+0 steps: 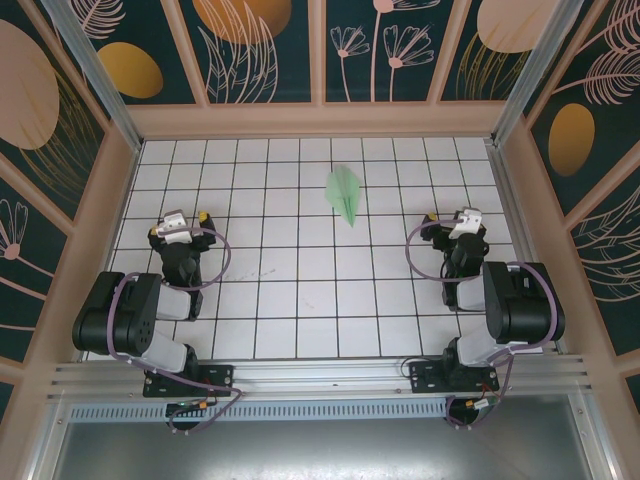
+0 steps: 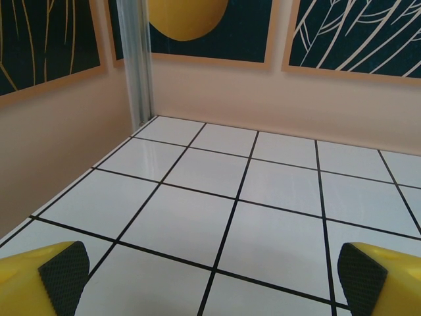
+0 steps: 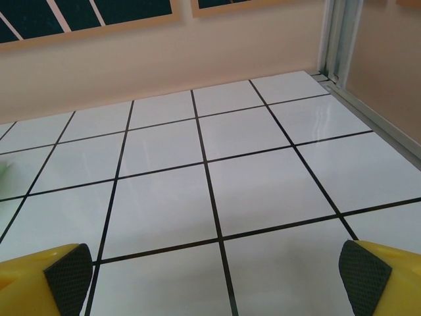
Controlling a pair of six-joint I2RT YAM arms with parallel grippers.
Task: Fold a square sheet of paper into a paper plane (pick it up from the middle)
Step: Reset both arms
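Two arms sit folded at the near edge in the overhead view, well apart, with the white grid-tiled table (image 1: 300,300) open between them. The paper plane (image 1: 346,194) lies flat toward the back of the table, about midway between the side walls. It is a pale mint-green dart with its point toward the arms, and nothing touches it. The left gripper (image 1: 181,222) is to its near left and the right gripper (image 1: 456,218) to its near right, both well clear of it. Each gripper has its yellow fingers spread and holds nothing. No other object stands between either gripper and the plane. Peach-coloured walls (image 1: 320,120) with dark botanical panels close in the back and both sides.

From the left wrist, the left gripper (image 2: 214,280) has its two black pads (image 2: 62,270) at opposite bottom corners, wide apart, with only bare tiles (image 2: 276,191) between them. Ahead, an aluminium post (image 2: 137,66) stands in the corner where the side wall meets the back wall.

From the right wrist, the right gripper (image 3: 217,280) is equally spread, with a pad (image 3: 365,280) at each lower corner over bare tiles. A metal rail (image 3: 385,128) runs along the right edge of the table to a corner post (image 3: 335,36). A faint green sliver (image 3: 2,170) shows at the left border; I cannot tell what it is.
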